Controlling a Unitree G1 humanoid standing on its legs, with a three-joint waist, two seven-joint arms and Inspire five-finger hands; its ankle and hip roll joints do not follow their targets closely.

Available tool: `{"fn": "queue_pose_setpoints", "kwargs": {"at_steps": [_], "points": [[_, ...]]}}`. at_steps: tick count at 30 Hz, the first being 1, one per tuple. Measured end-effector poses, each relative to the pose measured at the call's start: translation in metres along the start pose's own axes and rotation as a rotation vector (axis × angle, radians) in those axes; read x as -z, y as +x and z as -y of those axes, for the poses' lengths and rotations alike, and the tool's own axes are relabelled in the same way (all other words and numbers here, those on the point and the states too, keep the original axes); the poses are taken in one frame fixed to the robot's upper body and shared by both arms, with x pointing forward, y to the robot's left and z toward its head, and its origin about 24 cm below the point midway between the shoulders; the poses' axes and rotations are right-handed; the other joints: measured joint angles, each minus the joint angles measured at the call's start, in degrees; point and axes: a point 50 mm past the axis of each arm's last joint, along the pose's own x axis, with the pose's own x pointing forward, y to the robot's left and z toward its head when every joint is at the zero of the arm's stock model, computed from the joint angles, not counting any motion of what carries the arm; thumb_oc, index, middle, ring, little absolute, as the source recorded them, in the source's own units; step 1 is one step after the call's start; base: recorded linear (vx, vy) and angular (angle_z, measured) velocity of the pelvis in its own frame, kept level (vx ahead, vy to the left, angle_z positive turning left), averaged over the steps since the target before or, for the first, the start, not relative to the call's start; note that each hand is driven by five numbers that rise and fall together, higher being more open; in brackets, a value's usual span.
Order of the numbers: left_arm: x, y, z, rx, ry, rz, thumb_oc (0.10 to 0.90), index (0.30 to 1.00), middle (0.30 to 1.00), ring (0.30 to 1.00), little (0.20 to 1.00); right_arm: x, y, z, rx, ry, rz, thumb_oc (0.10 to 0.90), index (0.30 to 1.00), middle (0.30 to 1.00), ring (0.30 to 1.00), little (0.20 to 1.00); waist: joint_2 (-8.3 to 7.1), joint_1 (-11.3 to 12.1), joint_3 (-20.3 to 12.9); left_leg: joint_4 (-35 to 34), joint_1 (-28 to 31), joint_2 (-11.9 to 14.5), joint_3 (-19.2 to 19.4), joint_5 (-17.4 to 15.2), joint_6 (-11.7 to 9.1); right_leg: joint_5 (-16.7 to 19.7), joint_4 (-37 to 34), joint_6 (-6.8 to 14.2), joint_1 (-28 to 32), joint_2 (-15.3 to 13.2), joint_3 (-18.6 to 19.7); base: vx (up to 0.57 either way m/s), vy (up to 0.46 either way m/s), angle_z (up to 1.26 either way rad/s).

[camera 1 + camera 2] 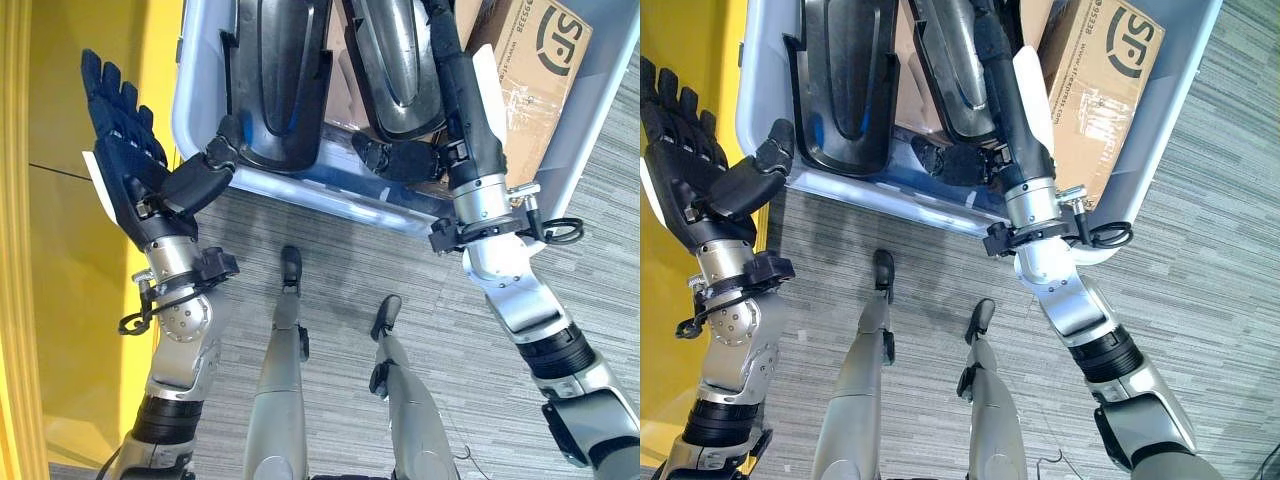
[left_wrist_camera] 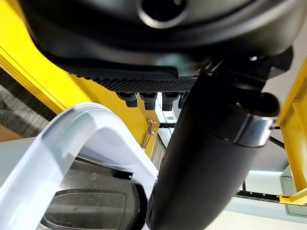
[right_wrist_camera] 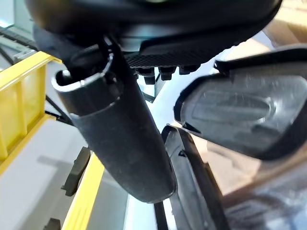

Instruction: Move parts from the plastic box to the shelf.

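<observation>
Grey carpet floor (image 1: pixel 440 330) lies under a clear plastic box (image 1: pixel 330 190), with a yellow shelf (image 1: pixel 60 200) beside it. Two black parts sit in the box: the left part (image 1: pixel 275 80) and the right part (image 1: pixel 395 70). A cardboard box (image 1: pixel 535 60) is in there too. The left hand (image 1: pixel 125 150) is spread flat outside the box, its thumb touching the box's rim. The right hand (image 1: pixel 450 70) reaches into the box beside the right part; it grips nothing.
</observation>
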Motion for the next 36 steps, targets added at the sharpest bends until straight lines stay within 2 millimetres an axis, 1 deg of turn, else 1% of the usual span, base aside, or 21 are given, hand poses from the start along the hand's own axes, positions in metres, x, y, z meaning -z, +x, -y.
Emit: {"fn": "queue_pose_setpoints", "kwargs": {"at_steps": [3,6,9,14,18,21,27,29,31,36], "points": [[-0.002,0.001,-0.004,-0.014,0.007,0.012,0.900,1.000,1.000,1.000,1.000,0.001,-0.004,0.008,0.001,-0.107,0.022,0.900,1.000,1.000,1.000,1.000,-0.04,-0.25,0.00,0.01,0.15,0.19,0.04,0.00,0.00,0.10,0.01,-0.12,0.07,0.15,0.12,0.00,0.000,-0.01],[-0.003,0.001,-0.006,-0.020,0.016,0.015,0.900,1.000,1.000,1.000,1.000,0.004,-0.007,0.011,-0.023,-0.200,0.027,0.900,1.000,1.000,1.000,1.000,-0.12,-0.58,0.02,0.05,0.31,0.45,0.01,0.00,0.00,0.19,0.01,-0.22,0.23,0.41,0.16,0.00,0.000,0.00],[-0.002,0.000,-0.007,-0.022,0.021,0.009,0.900,1.000,1.000,1.000,1.000,0.006,-0.008,0.013,-0.046,-0.256,0.024,0.900,1.000,1.000,1.000,1.000,-0.17,-1.08,0.03,0.10,0.39,0.63,-0.01,0.00,0.00,0.28,0.00,-0.33,0.29,0.58,0.23,0.00,0.000,0.00],[0.000,-0.002,-0.008,-0.021,0.024,-0.002,0.900,1.000,1.000,1.000,1.000,0.009,-0.010,0.014,-0.087,-0.279,0.010,0.900,1.000,1.000,1.000,1.000,-0.22,-1.25,0.05,0.11,0.42,0.68,0.05,0.00,0.00,0.38,-0.01,-0.32,0.27,0.62,0.45,0.00,0.000,0.00],[0.001,-0.003,-0.008,-0.020,0.025,-0.007,0.900,1.000,1.000,1.000,1.000,0.015,-0.016,0.014,-0.105,-0.289,-0.017,0.900,1.000,1.000,1.000,1.000,-0.30,-1.25,0.04,0.12,0.43,0.67,0.05,0.00,0.01,0.38,0.00,-0.33,0.27,0.61,0.45,0.00,0.000,0.00],[0.002,-0.004,-0.007,-0.015,0.027,-0.017,0.900,1.000,1.000,1.000,1.000,0.021,-0.017,0.012,-0.125,-0.297,-0.046,0.900,1.000,1.000,1.000,1.000,-0.45,-1.29,0.03,0.22,0.50,0.73,0.13,0.01,0.01,0.44,0.01,-0.35,0.30,0.65,0.59,0.00,0.000,0.00],[0.005,-0.005,-0.006,-0.009,0.029,-0.026,0.900,1.000,1.000,1.000,1.000,0.042,-0.021,0.012,-0.152,-0.328,-0.139,0.900,1.000,1.000,1.000,1.000,-0.72,-1.14,0.03,0.28,0.60,0.79,0.12,0.09,0.12,0.59,0.03,-0.32,0.41,0.72,0.62,0.00,0.000,0.00],[0.006,-0.006,-0.007,-0.010,0.031,-0.031,0.900,1.000,1.000,1.000,1.000,0.045,-0.021,0.011,-0.156,-0.333,-0.154,0.900,1.000,1.000,1.000,1.000,-0.72,-1.15,0.03,0.28,0.60,0.79,0.12,0.10,0.14,0.63,0.03,-0.31,0.41,0.72,0.62,0.00,0.000,0.00],[0.006,-0.006,-0.007,-0.011,0.033,-0.033,0.900,1.000,1.000,1.000,1.000,0.045,-0.021,0.009,-0.165,-0.335,-0.154,0.900,1.000,1.000,1.000,1.000,-0.72,-1.16,0.03,0.28,0.60,0.79,0.11,0.12,0.17,0.67,0.02,-0.31,0.41,0.72,0.63,0.00,0.000,0.00],[0.007,-0.006,-0.006,-0.007,0.034,-0.039,0.900,1.000,1.000,1.000,1.000,0.046,-0.011,0.004,-0.185,-0.356,-0.143,0.900,1.000,1.000,1.000,1.000,-0.72,-0.94,0.03,0.25,0.60,0.75,0.11,0.19,0.27,0.74,0.02,-0.28,0.41,0.68,0.62,0.00,0.000,0.00]]}}
